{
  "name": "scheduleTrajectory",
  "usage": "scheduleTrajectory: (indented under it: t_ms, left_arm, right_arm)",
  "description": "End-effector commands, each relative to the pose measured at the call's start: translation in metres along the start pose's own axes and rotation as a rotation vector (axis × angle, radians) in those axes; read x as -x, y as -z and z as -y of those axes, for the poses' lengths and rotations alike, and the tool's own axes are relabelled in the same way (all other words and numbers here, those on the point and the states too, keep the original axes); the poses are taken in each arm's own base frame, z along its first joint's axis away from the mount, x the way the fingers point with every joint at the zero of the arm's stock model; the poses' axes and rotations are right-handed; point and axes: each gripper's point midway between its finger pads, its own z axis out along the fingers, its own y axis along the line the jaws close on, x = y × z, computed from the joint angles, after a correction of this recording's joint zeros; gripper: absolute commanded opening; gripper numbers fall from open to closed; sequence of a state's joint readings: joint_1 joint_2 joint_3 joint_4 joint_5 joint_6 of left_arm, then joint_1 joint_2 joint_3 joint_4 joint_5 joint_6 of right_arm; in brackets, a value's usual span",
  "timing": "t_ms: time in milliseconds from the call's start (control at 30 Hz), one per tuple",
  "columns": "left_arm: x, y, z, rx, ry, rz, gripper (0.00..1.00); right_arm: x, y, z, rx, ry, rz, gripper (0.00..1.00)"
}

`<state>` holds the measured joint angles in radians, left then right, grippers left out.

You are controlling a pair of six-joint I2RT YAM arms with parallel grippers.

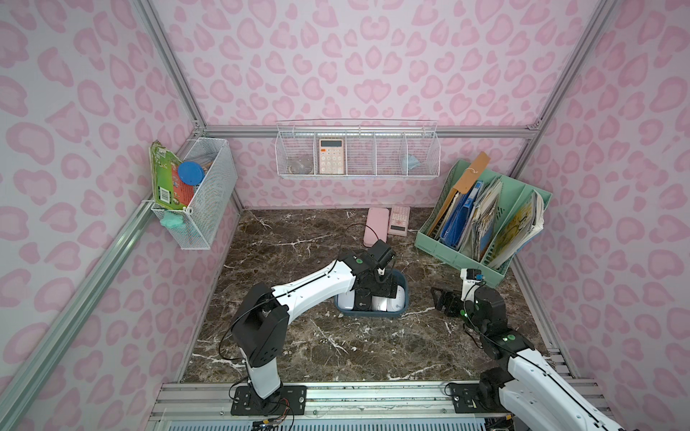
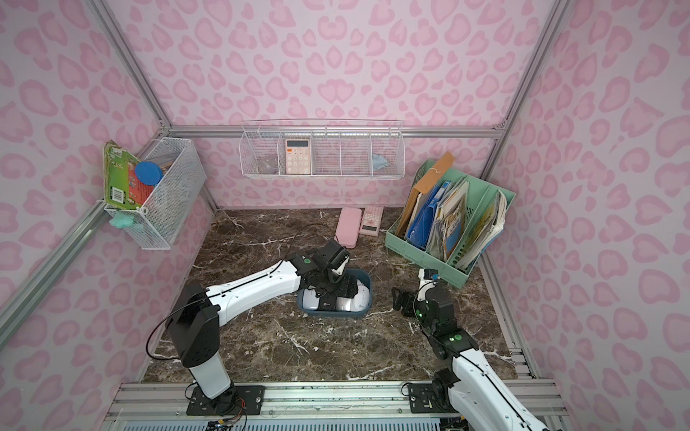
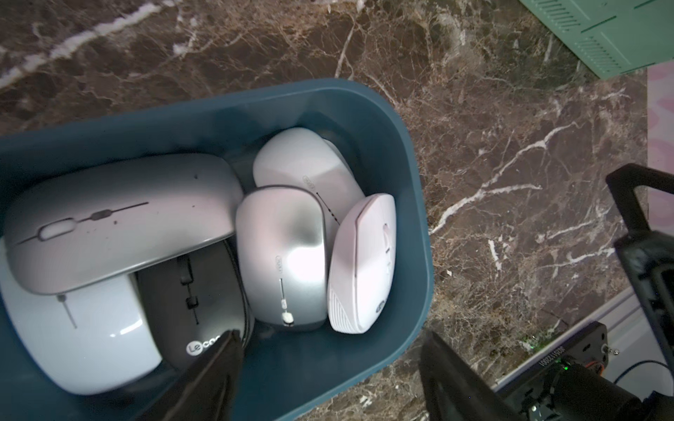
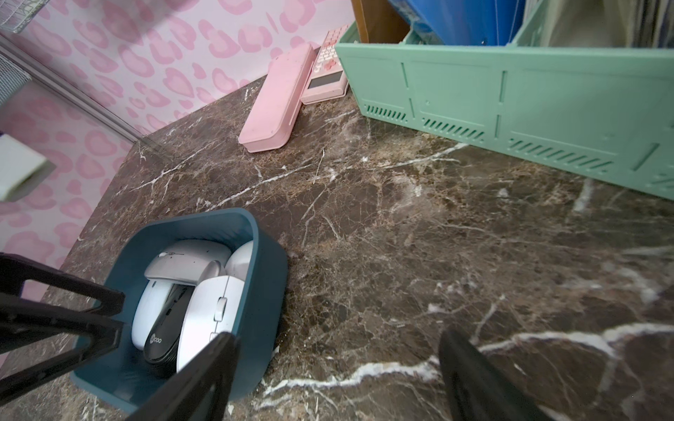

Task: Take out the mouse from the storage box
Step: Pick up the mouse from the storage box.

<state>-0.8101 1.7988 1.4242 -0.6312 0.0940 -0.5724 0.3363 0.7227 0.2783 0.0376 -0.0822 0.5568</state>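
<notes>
Hovering over the box (image 3: 219,120) with the left fingers (image 3: 215,371) spread wide and holding nothing, one tip down inside close to the black mouse (image 3: 197,302), the other outside the wall, above the surface (image 3: 510,182); contact with that mouse impossible to call. Poised near the box, right fingers (image 4: 204,375) equally wide, equally empty.

Reads as the reach-in step, no mouse out yet: six of them heaped in the box, mid-surface, between the arms. Next, by the look of it: sliding inward to bring both tips inside the wall, straddling one shell across its flanks, pinching low, lifting straight up past the rim. Likeliest picks: the flat grey mouse (image 3: 120,222) lying on top, or the pale mouse (image 3: 364,262) standing on edge against the wall.

Hard, glossy, domed plastic all round, with a bright glare off the silver mouse (image 3: 284,255), so prone to squirting out of a shallow pinch. Smooth teal tub, rounded corners, plain walls, perhaps light enough to drag along. Polished brown marble look underneath, white veins.

Farther back, a matte pink case (image 1: 375,227) with soft corners beside a pink calculator (image 1: 399,220); off to the side, a mint slotted rack (image 1: 440,250) stuffed with folders; on the back wall, a white wire basket (image 1: 388,164).
</notes>
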Motion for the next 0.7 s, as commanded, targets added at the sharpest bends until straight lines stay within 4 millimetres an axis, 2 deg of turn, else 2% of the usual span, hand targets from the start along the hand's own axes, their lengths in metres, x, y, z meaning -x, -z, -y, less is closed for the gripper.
scheduleTrajectory:
  t_ms: [0,67,133,433,567,667]
  left_arm:
    - [-0.008,-0.007,0.004,-0.018,-0.011,-0.057,0.76]
    - [-0.013,-0.016,0.003,-0.015,-0.006,-0.083,0.72]
    - [-0.006,-0.017,0.009,-0.024,-0.006,-0.073,0.69]
    - [-0.015,-0.037,0.018,-0.062,-0.015,-0.12,0.55]
    - [-0.018,-0.046,0.016,-0.059,-0.016,-0.133,0.49]
    - [-0.02,-0.052,0.016,-0.062,-0.013,-0.141,0.48]
  right_arm:
    - [0.003,0.001,-0.001,0.003,0.004,0.01,0.89]
    - [0.002,0.001,-0.002,0.007,0.009,0.008,0.89]
    - [-0.001,0.001,-0.001,0.01,0.013,0.003,0.89]
    - [-0.014,-0.002,0.001,0.029,-0.013,-0.018,0.89]
    - [-0.012,-0.001,0.0,0.032,-0.015,-0.015,0.89]
    - [-0.011,-0.001,0.0,0.028,-0.014,-0.01,0.89]
